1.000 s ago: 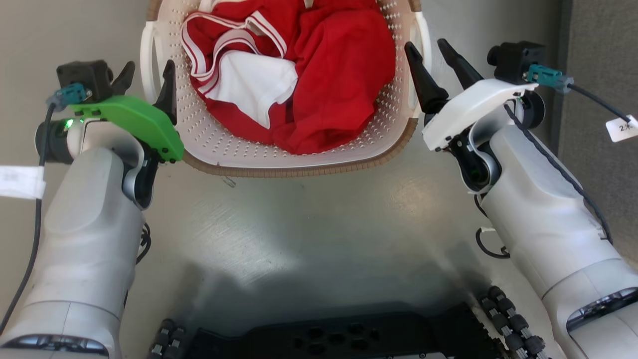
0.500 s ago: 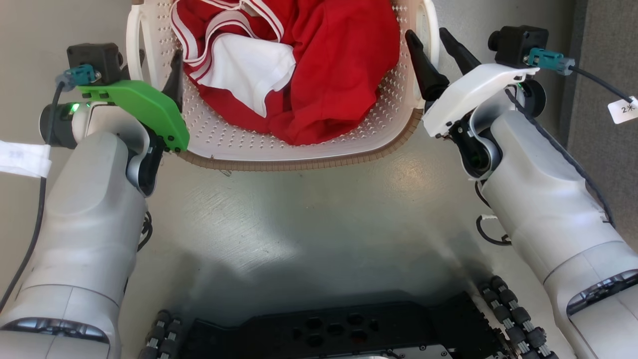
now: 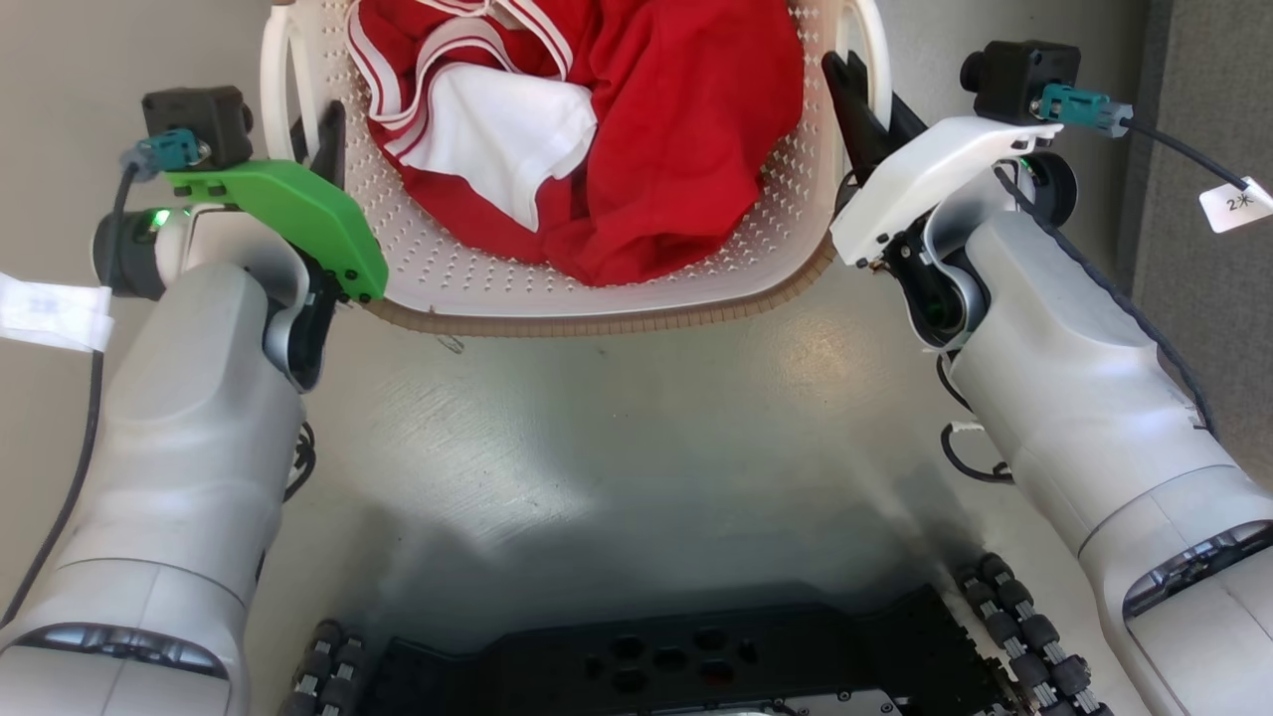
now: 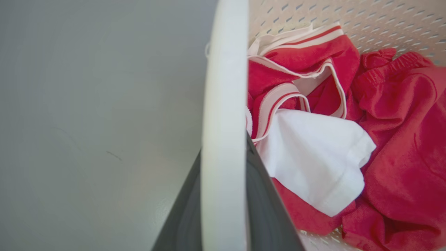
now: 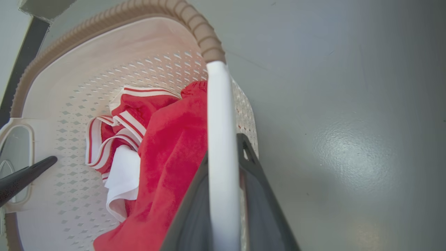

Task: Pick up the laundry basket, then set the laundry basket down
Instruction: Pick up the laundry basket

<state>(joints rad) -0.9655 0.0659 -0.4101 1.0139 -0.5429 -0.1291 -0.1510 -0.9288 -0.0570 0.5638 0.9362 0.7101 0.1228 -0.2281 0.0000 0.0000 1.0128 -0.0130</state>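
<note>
The laundry basket [image 3: 448, 268], cream with perforated walls and a brown woven-look rim, stands on the grey floor at the top of the head view, holding red and white clothes [image 3: 676, 119]. My left gripper [image 3: 313, 139] is shut on the basket's white left handle [image 4: 223, 139], one dark finger on each side of it. My right gripper [image 3: 865, 85] is shut on the white right handle [image 5: 221, 157] in the same way. In the right wrist view, a dark finger of the left gripper [image 5: 24, 176] shows by the far handle.
My black wheeled base [image 3: 676, 656] lies at the bottom of the head view. A darker grey panel [image 3: 1213, 99] runs along the right edge. Glossy grey floor [image 3: 617, 447] spreads between the basket and the base.
Both grippers moved down a little, fingers apart on either side of the side handles, and then closed on them. The basket sits slightly higher in the head view.
</note>
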